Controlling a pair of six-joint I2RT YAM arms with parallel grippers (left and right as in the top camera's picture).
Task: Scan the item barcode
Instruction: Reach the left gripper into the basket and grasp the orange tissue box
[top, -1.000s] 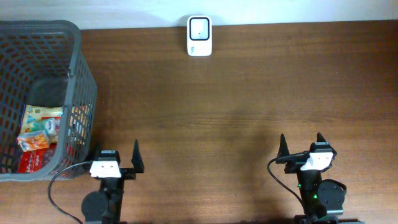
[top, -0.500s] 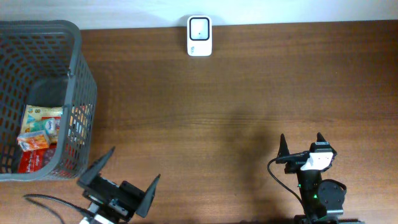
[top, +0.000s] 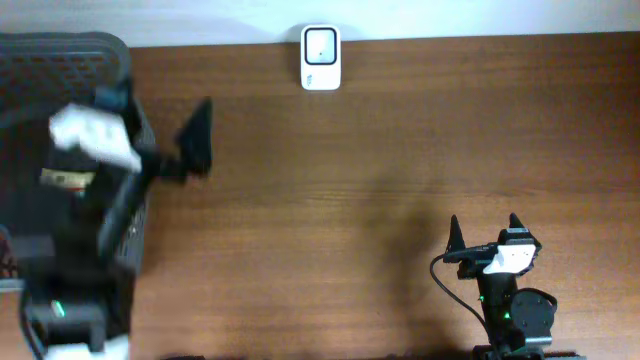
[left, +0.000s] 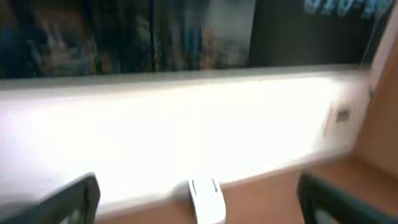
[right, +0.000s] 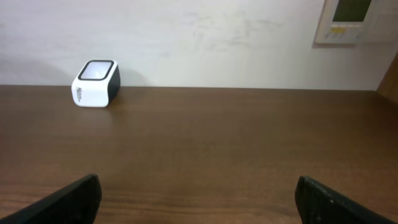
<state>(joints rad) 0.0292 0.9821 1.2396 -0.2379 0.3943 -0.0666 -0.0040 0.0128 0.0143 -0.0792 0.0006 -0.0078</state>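
Overhead view: the left arm (top: 95, 215) appears blurred above the grey plastic mesh basket (top: 60, 48) at the left end of the brown wooden bench (top: 400, 150). The left jaws are spread fully apart and grip nothing. One dark finger (top: 196, 135) is over the bench just beside the basket, and the other is over the basket rim. A yellow printed packet (top: 68, 180) lies inside the basket, largely hidden by the arm. The white box-shaped barcode scanner (top: 320, 58) with a dark window stands at the far edge of the bench, well apart from both arms.

The right arm (top: 515, 300) is at the near right edge. The right jaws are also spread wide and grip nothing. In the right wrist view, wood surface shows between the two fingertips (right: 74, 196), with the scanner far left.
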